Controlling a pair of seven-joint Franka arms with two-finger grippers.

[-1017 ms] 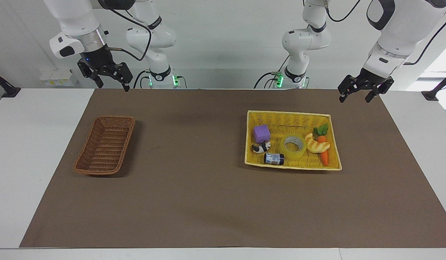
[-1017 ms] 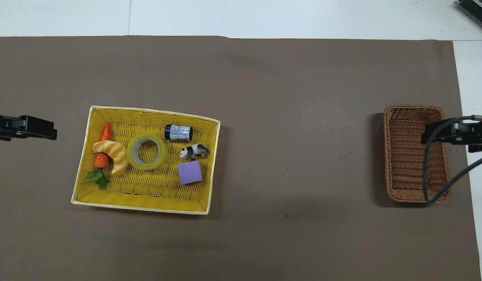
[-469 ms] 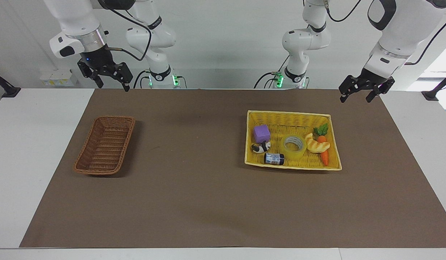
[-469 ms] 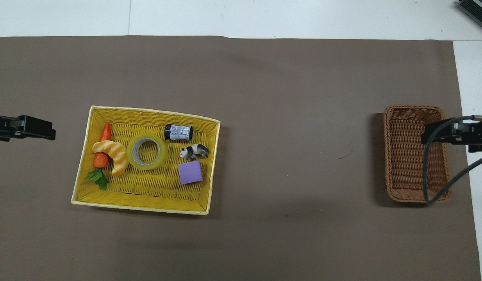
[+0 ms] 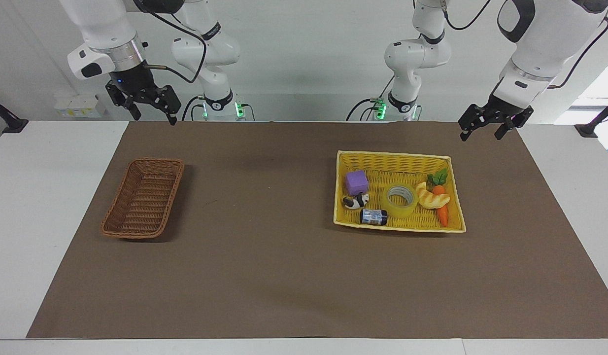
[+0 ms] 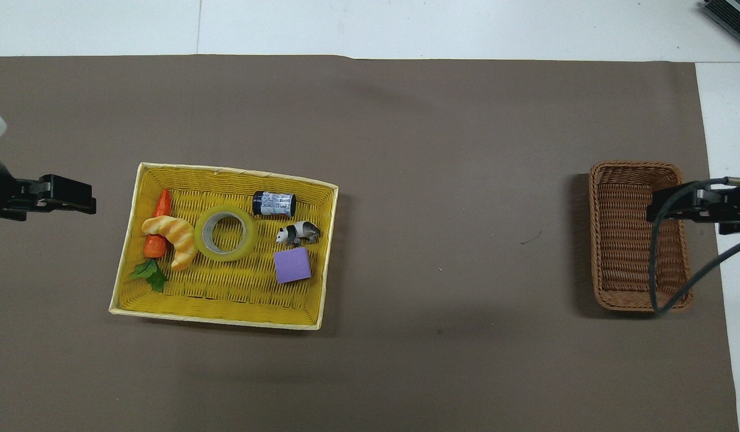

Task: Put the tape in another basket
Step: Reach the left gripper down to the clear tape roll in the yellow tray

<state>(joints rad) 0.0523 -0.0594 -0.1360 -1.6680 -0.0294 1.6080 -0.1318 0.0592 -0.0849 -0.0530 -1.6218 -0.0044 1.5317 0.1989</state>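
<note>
- Jaws of the left gripper (image 5: pixel 489 129) stand spread and hold nothing; since a second ago it has slid a little toward the yellow basket (image 5: pixel 455 194), up in the air over the mat near the middle of the worktop's edge at the left arm's end.
- Jaws of the right gripper (image 5: pixel 151 108) are likewise spread and bare; that arm waits, unmoved, over the brown wicker basket.
- Judged from that drift, the left arm is only starting its reach; no grasp is begun.
- Tape (image 5: pixel 401 199), a glossy translucent yellowish ring with a pale core, lies flat in the yellow basket, touching a striped croissant (image 5: pixel 431 196).
- Brown wicker basket (image 5: pixel 143 197), narrow and oblong with a coarse weave, sits well apart, near the right arm's end.
</note>
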